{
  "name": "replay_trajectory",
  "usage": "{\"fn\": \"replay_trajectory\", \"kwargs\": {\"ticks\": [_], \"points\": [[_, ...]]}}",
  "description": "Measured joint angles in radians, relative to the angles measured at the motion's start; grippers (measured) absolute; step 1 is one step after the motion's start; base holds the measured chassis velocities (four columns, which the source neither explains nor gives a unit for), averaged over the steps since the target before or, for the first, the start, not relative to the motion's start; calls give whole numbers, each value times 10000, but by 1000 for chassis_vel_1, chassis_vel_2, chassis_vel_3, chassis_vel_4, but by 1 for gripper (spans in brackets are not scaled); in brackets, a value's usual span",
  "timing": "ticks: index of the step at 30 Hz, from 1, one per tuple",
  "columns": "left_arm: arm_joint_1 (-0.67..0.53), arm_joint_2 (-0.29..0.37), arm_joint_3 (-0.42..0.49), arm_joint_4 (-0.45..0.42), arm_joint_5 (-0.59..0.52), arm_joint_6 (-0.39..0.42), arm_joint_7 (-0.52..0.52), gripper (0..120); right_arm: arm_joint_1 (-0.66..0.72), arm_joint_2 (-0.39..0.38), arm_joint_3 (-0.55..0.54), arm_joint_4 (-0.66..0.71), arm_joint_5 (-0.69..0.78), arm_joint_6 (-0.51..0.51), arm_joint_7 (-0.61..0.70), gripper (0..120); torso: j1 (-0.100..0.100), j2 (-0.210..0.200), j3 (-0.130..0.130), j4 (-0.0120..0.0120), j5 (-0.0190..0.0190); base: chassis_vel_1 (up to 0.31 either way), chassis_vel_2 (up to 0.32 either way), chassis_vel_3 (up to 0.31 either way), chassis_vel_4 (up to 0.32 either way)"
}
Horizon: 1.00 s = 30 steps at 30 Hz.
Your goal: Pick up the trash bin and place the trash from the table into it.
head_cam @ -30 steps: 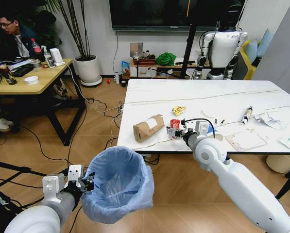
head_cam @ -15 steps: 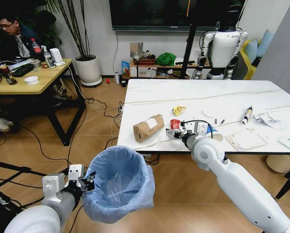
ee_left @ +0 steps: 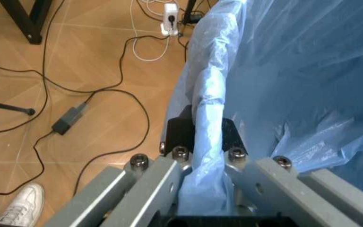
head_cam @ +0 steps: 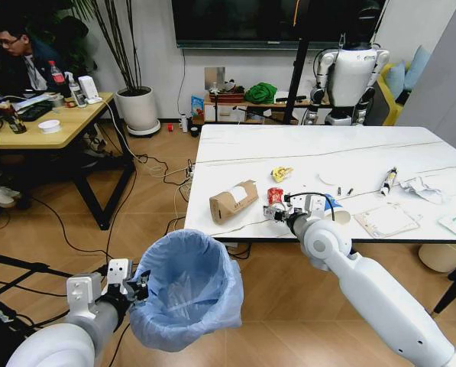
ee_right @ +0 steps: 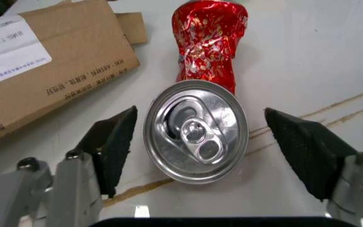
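Observation:
My left gripper (head_cam: 134,290) is shut on the rim of the trash bin (head_cam: 188,284), held low in front of the table (head_cam: 327,149). In the left wrist view its fingers (ee_left: 180,128) clamp the blue-grey bag (ee_left: 295,71) at the rim. My right gripper (head_cam: 276,208) is open at the table's near edge. In the right wrist view the gripper (ee_right: 200,125) straddles the crushed red can (ee_right: 199,113), its pads apart on either side. The can (head_cam: 275,196) lies between the brown carton (head_cam: 234,200) and a blue cup (head_cam: 333,207). A yellow wrapper (head_cam: 281,173) lies farther back.
A white tube (head_cam: 388,181), crumpled tissue (head_cam: 422,189) and papers (head_cam: 386,220) lie at the table's right end. A cream bin (head_cam: 444,257) stands under that end. Cables (ee_left: 99,99) run across the wooden floor, and a wooden desk (head_cam: 52,126) stands to the left.
My right gripper has edged slightly closer around the red can. The left arm and the bin have barely moved.

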Motion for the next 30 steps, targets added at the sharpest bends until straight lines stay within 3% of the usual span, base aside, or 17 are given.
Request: {"fn": "replay_trajectory", "kwargs": {"ticks": [5,8,18,25,30], "points": [[-1,48,-12,0,-19,0,0,0,-9,1,-30,-54,-329,10,-68,53,0,0,-1,0,0,0,0,0,0],[-9,58,-14,0,-26,0,0,0,-9,2,-33,-53,-342,14,-69,48,0,0,-1,0,0,0,0,0,0],[-33,67,-15,0,-43,0,-2,0,-82,-51,129,191,-359,86,-69,47,0,-1,-1,0,1,0,0,0,0],[-111,60,68,0,-72,0,-189,0,41,-174,426,1094,342,180,-43,47,0,-1,-1,1,0,0,0,0,0],[-293,138,231,0,-210,0,-319,0,125,-429,623,2515,1347,275,-464,47,0,-1,-1,0,0,0,0,0,0]]}}
